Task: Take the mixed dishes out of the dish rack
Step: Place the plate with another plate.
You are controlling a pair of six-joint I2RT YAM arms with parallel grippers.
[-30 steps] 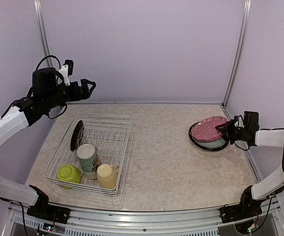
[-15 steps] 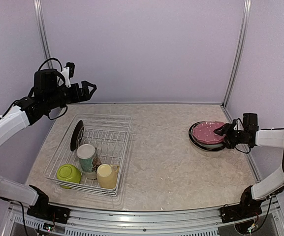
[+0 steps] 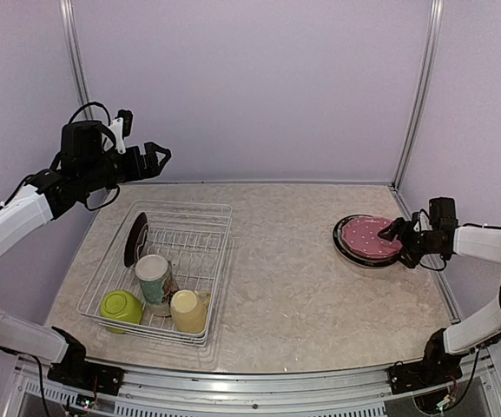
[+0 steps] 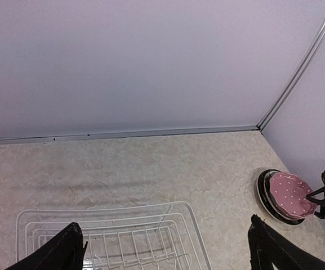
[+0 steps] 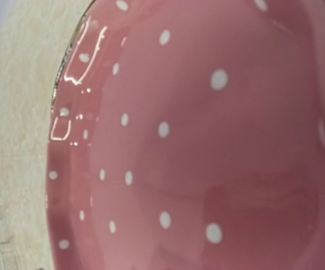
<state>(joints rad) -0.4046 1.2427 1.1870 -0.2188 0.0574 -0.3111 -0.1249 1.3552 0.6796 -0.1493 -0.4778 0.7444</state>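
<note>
- R gripper (image 3: 395,242): jaws apart, one finger either side of the 3 o'clock rim of the pink plate w/ white dots (image 3: 367,234). Not clamped. Can't tell if a pad touches the rim.
- R wrist cam: the pink plate (image 5: 207,140) fills nearly the whole view, very close, glossy. Own fingers not visible there.
- The pink plate lies flat on top of a dark-rimmed plate (image 3: 340,242). This stack sits at 3 o'clock on the beige marbled tabletop (image 3: 285,278), out of the rack.
- L gripper (image 3: 156,155): jaws wide apart, nothing between them. It hangs high above the rack's 12 o'clock end, nose toward 3 o'clock.
- L wrist cam: both dark fingers (image 4: 66,247) sit at the bottom corners. The rack's far end (image 4: 111,230) is between them, and the pink plate (image 4: 289,194) is at 4 o'clock w/ the R gripper (image 4: 319,197) just beside it.
- White wire dish rack (image 3: 207,207): at 9 o'clock on the tabletop, well apart from the stack.
- In the rack:
  - Dark round plate (image 3: 135,239), upright on edge at the 10 o'clock side.
  - White floral mug (image 3: 153,278), near centre, mouth toward cam.
  - Pale yellow mug (image 3: 187,310), at 5 o'clock, just beside the floral mug.
  - Lime-green bowl (image 3: 121,307), at 7 o'clock, upside down.
- Lilac back wall (image 3: 250,87) runs behind the table.
</note>
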